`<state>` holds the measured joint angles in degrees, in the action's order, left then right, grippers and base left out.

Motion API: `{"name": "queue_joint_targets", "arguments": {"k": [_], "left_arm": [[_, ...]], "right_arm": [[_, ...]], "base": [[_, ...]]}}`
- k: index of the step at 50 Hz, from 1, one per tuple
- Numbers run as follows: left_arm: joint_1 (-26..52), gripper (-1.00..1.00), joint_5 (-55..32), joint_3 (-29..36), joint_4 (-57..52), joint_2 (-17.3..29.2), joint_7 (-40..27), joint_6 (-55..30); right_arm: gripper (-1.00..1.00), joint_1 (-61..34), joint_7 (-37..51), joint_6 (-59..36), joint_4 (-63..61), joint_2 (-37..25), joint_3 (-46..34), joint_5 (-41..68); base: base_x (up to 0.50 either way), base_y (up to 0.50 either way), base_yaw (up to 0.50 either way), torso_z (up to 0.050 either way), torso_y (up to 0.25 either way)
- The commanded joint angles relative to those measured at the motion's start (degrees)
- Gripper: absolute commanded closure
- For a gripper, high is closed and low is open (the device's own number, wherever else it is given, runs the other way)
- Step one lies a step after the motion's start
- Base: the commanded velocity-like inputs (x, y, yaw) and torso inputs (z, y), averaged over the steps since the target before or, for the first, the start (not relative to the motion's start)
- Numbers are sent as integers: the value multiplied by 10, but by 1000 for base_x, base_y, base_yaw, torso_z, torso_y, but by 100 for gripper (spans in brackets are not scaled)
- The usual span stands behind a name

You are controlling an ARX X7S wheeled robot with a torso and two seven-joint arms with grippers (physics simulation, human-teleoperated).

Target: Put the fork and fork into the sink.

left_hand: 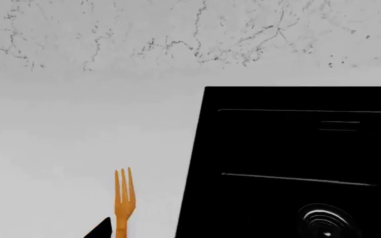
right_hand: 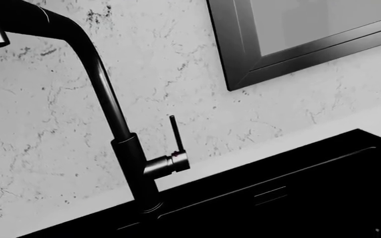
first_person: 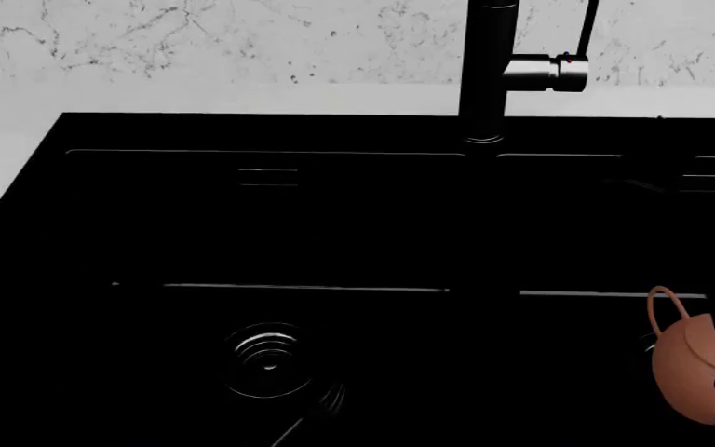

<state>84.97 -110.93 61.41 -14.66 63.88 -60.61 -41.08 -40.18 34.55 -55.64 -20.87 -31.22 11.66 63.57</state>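
The orange fork point(left_hand: 123, 201) lies on the white counter with its tines pointing at the wall, a short way left of the sink point(left_hand: 296, 148). One black finger point(left_hand: 101, 229) of my left gripper shows just beside the fork's handle and is not closed on it. The other finger is lost against the black basin. In the head view a slim black fork point(first_person: 314, 414) glints faintly inside the sink point(first_person: 332, 233), right by the round drain point(first_person: 268, 358). My right gripper shows dimly in the head view, black on black over the right basin.
A black faucet point(first_person: 494, 65) rises behind the basin divider. A terracotta mug point(first_person: 687, 358) sits in the right basin. A marbled wall backs the counter point(left_hand: 78, 134), and a dark window frame point(right_hand: 243, 54) hangs above.
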Motion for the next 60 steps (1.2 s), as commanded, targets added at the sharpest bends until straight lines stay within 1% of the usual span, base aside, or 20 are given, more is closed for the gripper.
{"name": "queue_joint_targets", "arguments": {"k": [1,12,21,22,28,37,41,47,52,60], "left_arm": [[-43,-100,0,-10,45,46,-11,35],[-61,-100,-1,-7,104,36,13,56],[-36,-100,56,12,194,-9,45,23],[-35,-100,57,14,200,-11,39,19],[-12,-100,101,39,244,-36,49,-23],[11,-100,122,62,293,-75,71,-70],[10,-100,130,65,307,-85,79,-68],[11,-100,140,75,336,-112,111,-77],[3,-100,140,80,349,-120,128,-80],[-16,-100,131,80,347,-115,128,-75]], "right_arm": [[-100,12,-18,7,0,17,12,-15],[-100,9,-22,12,8,18,5,-21],[-100,14,-29,22,16,22,0,-28],[-100,13,-29,22,16,22,0,-27],[-100,12,-29,23,18,23,-4,-29],[-100,14,-32,29,23,25,-9,-33],[-100,15,-32,30,24,25,-10,-34],[-100,12,-31,29,25,25,-12,-33],[-100,17,-34,34,27,26,-13,-35],[-100,24,-33,37,26,26,-10,-34]], "base": [[0,0,0,0,0],[0,0,0,0,0],[0,0,0,0,0],[0,0,0,0,0],[0,0,0,0,0],[0,0,0,0,0],[0,0,0,0,0],[0,0,0,0,0],[0,0,0,0,0],[0,0,0,0,0]]}}
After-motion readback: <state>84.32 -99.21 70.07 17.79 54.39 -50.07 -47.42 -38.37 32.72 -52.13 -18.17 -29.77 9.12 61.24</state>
